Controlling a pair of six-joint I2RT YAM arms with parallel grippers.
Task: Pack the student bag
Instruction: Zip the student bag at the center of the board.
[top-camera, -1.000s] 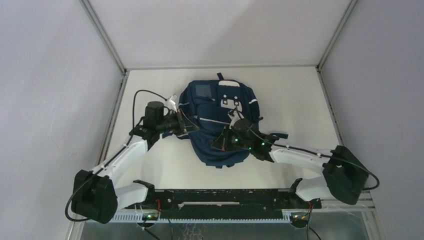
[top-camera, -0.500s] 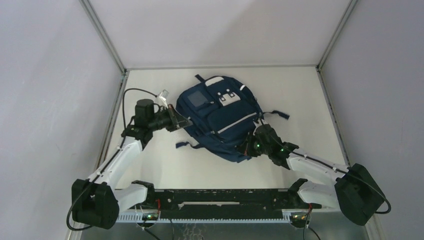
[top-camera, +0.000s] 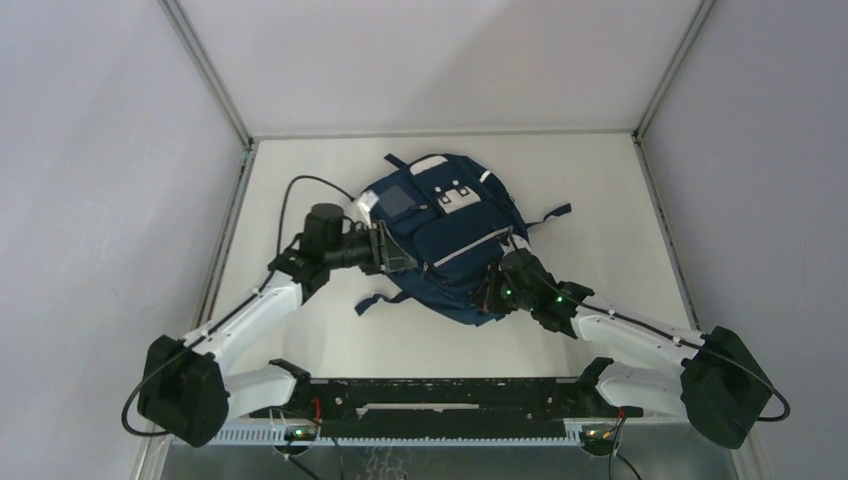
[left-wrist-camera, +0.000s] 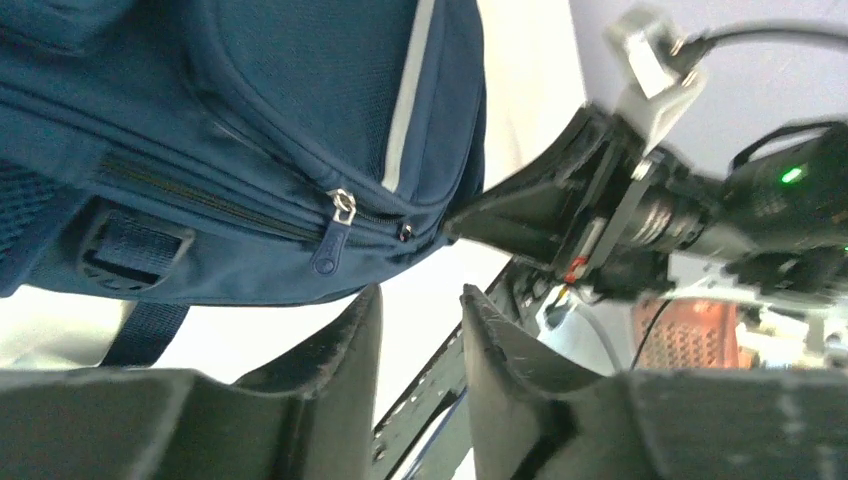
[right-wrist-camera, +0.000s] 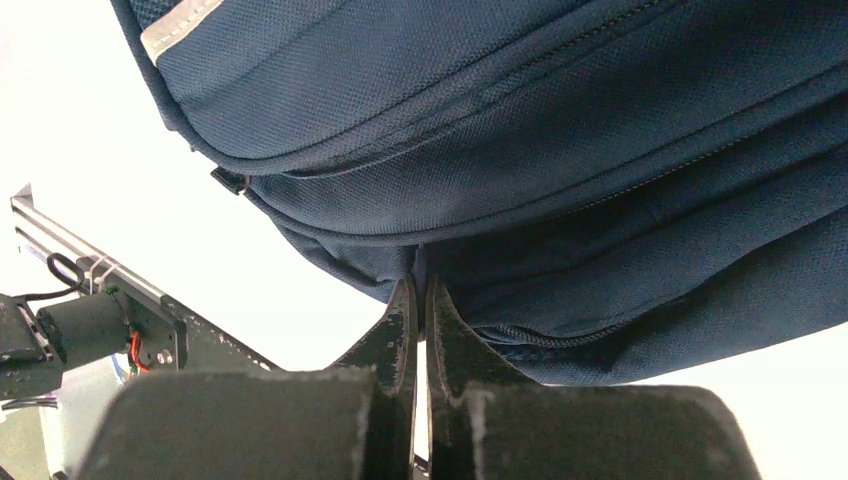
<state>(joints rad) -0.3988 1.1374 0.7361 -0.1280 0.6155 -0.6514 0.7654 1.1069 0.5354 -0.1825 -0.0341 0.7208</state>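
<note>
The student bag (top-camera: 440, 235), navy with white piping and patches, lies flat mid-table, tilted with its top to the far left. My right gripper (top-camera: 487, 290) is shut on a fold of fabric at the bag's near lower edge; in the right wrist view the right gripper (right-wrist-camera: 420, 282) pinches the student bag (right-wrist-camera: 520, 130) at a seam. My left gripper (top-camera: 403, 260) sits at the bag's left side, open. In the left wrist view the left gripper (left-wrist-camera: 420, 297) holds nothing, and just beyond it the student bag (left-wrist-camera: 250, 120) shows a closed zip with its pull (left-wrist-camera: 335, 228).
Loose dark straps trail from the bag at the near left (top-camera: 375, 300) and the right (top-camera: 548, 215). The white table (top-camera: 300, 170) ends at walls behind and on both sides. The black base rail (top-camera: 440, 395) runs along the near edge. The right arm (left-wrist-camera: 700, 200) appears in the left wrist view.
The bag swung round, its near end dragged right by the right gripper. The left gripper let go, opened partway and moved slightly right at the bag's left side.
</note>
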